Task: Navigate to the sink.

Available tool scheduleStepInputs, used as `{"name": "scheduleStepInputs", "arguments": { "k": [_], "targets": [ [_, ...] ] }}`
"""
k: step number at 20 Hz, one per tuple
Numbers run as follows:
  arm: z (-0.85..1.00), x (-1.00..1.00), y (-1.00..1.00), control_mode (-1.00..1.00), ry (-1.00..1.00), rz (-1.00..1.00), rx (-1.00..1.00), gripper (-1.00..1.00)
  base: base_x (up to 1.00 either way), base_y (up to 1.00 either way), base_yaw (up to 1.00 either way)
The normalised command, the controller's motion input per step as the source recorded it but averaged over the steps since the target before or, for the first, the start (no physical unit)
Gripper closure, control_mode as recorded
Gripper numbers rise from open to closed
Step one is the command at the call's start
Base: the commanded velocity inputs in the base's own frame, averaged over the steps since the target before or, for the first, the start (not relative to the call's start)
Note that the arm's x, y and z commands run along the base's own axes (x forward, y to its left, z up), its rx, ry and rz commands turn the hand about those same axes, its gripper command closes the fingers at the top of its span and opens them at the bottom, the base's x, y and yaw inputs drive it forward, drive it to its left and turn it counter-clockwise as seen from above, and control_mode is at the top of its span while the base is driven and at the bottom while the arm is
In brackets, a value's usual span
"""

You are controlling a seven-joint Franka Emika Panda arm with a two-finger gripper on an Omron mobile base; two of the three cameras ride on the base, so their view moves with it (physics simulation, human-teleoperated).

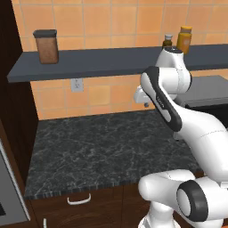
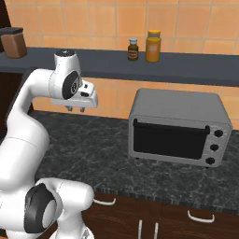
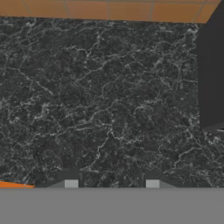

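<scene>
Over dark marble counter (image 1: 102, 147) | gripper (image 3: 112, 183) empty, fingers parted | I can't place the sink from here, probably off to one side | risk: base swing clips toaster oven (image 2: 179, 127)

Orange tiled wall (image 1: 111, 26), dark shelf (image 1: 89, 64), black marble counter (image 1: 107, 151)
</scene>
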Motion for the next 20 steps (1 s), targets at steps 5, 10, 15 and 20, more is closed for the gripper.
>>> {"name": "scheduleStepInputs", "arguments": {
  "k": [5, 10, 15, 20],
  "targets": [
    [0.0, 0.0, 0.0, 1.0, 0.0, 0.0, 0.0, -1.0, 0.0, 0.0, 0.0],
    [0.0, 0.0, 0.0, 1.0, 0.0, 0.0, 0.0, -1.0, -0.08, 0.0, 0.0],
    [0.0, 0.0, 0.0, 1.0, 0.0, 0.0, 0.0, -1.0, -0.67, 0.0, -0.03],
    [0.0, 0.0, 0.0, 1.0, 0.0, 0.0, 0.0, -1.0, -0.31, 0.0, -0.06]
  ]
}}
